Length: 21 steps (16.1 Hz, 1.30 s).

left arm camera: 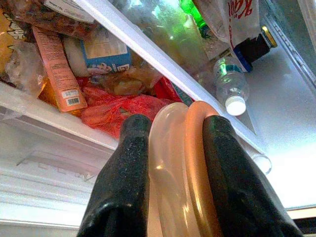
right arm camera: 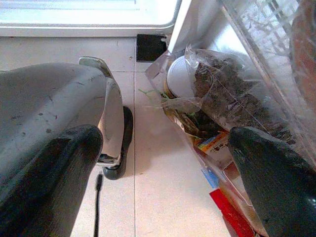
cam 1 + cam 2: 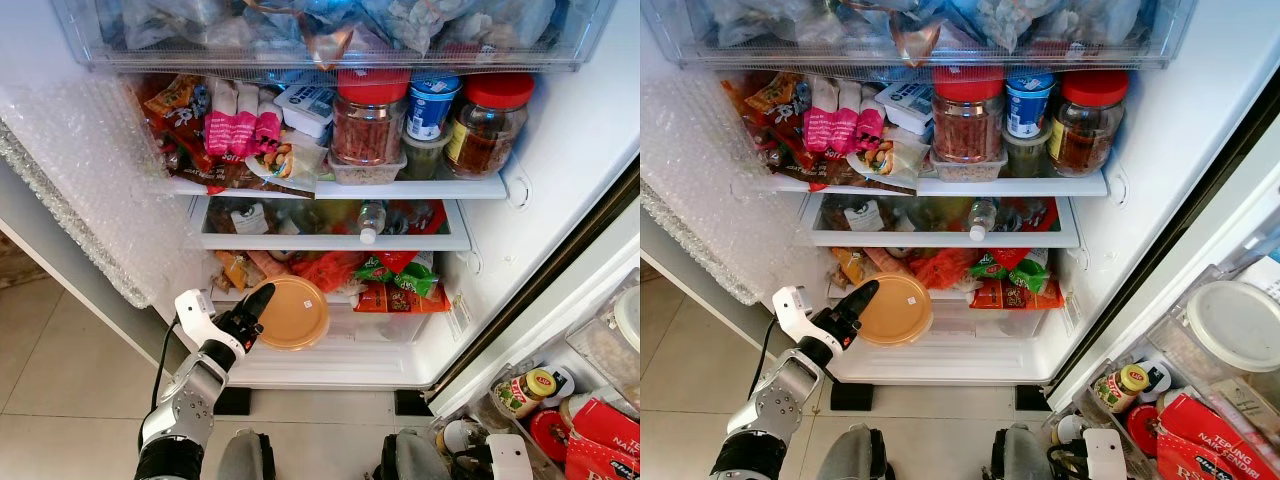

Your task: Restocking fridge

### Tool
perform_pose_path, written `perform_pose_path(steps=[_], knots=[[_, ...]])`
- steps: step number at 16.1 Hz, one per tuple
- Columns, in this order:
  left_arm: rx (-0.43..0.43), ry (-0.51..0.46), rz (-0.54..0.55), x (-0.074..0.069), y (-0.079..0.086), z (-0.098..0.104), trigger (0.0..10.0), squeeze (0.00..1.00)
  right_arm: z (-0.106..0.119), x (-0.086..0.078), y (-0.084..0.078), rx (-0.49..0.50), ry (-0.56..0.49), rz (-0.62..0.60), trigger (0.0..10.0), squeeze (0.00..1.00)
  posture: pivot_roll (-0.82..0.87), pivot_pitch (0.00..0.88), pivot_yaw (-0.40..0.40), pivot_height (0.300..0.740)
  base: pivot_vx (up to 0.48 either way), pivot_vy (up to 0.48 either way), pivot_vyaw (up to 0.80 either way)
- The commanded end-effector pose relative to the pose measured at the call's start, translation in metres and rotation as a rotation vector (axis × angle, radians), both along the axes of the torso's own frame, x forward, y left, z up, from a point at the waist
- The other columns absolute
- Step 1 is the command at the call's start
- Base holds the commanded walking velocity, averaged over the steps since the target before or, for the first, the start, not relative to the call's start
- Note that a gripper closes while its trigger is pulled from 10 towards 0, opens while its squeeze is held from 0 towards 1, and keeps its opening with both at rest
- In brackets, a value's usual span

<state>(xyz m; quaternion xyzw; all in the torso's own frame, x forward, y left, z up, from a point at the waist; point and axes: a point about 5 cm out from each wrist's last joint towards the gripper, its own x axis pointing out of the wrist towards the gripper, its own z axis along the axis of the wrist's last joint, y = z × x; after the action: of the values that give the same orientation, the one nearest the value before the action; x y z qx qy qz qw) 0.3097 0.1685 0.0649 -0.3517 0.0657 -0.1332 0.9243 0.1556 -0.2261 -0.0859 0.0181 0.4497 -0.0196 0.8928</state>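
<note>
The left gripper (image 3: pixel 252 310) grasps the tub (image 3: pixel 288 312) by its 9 o'clock rim, tub on edge; the drawer (image 3: pixel 380 325) lies beyond at 12 o'clock. The right gripper (image 2: pixel 163 173) hangs released.

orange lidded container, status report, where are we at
Left end effector shut on orange lidded container, held at the fridge's bottom drawer front. Right end effector open, idle by the floor. Red bags crowd the drawer.

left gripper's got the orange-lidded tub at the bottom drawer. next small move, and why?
Probably ease the tub forward and up, over the drawer's front wall. The left gripper pinches its rim in front of that wall, and the packets behind leave little room, so go slowly.
</note>
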Motion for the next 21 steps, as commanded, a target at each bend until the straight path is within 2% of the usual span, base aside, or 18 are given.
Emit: perform_pose_path(steps=[1,5,21], knots=[[-0.005,-0.016,-0.014,0.0015,-0.001,0.0043,10.0,0.0,-0.0098,-0.0181,0.0099,0.034,0.074,0.004,10.0,0.0,-0.02,0.151,0.028,0.635,0.0,0.0,0.0],[-0.005,-0.018,-0.02,0.0018,-0.0011,0.005,10.0,0.0,-0.0097,-0.0179,0.0099,0.032,0.075,0.01,10.0,0.0,-0.02,0.153,0.028,0.635,0.129,0.0,0.0],[-0.001,-0.019,-0.042,0.0016,-0.0034,0.0049,10.0,0.0,-0.0098,-0.0175,0.0108,0.034,0.078,0.023,10.0,0.0,-0.02,0.154,0.033,0.635,0.296,0.0,0.0]])
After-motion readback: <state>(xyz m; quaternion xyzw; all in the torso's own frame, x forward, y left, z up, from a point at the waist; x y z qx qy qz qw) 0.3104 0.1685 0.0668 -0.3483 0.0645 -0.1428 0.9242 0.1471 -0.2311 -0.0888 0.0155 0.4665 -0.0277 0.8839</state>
